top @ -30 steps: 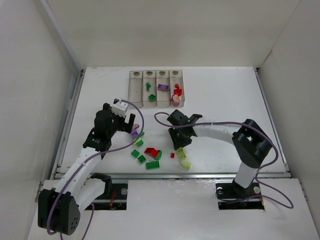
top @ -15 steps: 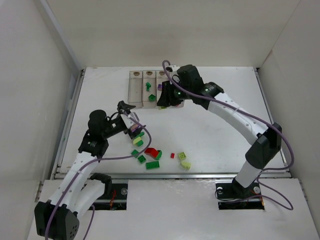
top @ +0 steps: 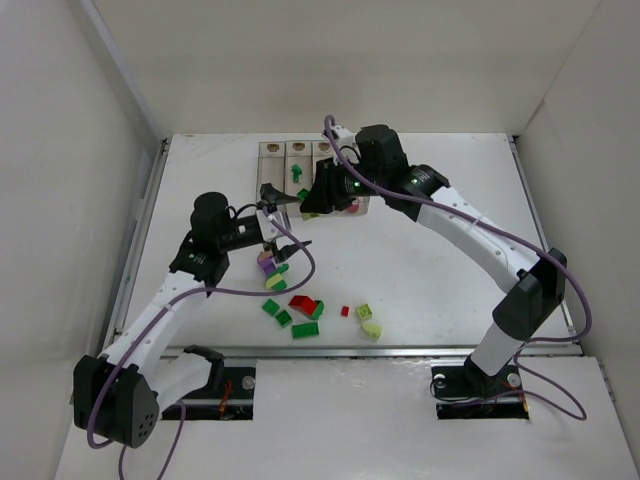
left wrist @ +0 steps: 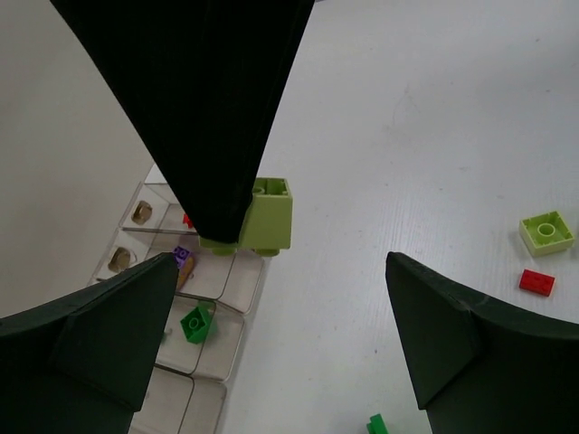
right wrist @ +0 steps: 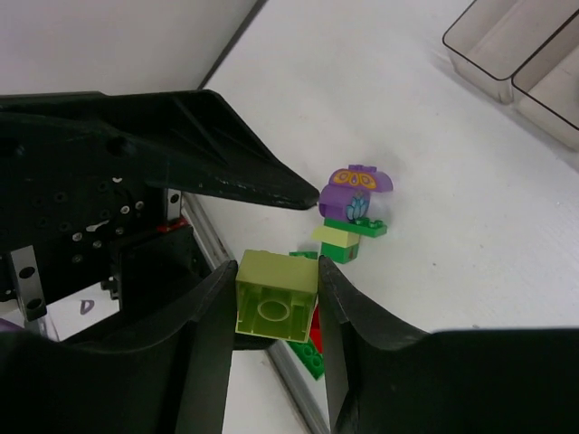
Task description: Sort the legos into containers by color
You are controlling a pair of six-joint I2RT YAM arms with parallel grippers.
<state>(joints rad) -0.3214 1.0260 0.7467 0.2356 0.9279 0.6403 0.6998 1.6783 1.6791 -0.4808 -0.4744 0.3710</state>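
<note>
**A:** Starting on the left, the left end effector (top: 285,218) has swung up off the loose legos (top: 292,308). It now points toward the containers (top: 268,178) with its jaws spread wide and nothing between them.

**B:** And the right arm?

**A:** A second ago the right end effector (top: 322,200) was low over that pile near the front of the table (top: 450,270). Now it sits at the near end of the containers, clamped on a yellow-green brick (right wrist: 276,307). I'd say the pick is done and a handover to the left arm comes next.

**B:** I can't find that brick from above.

**A:** The wrist hides it there. The right wrist view shows it pinched between both fingers. The left wrist view shows it hanging by the containers' near edge, and a dark green brick (left wrist: 195,323) already lying in one compartment. I can't tell which compartment the held brick is over.
</note>
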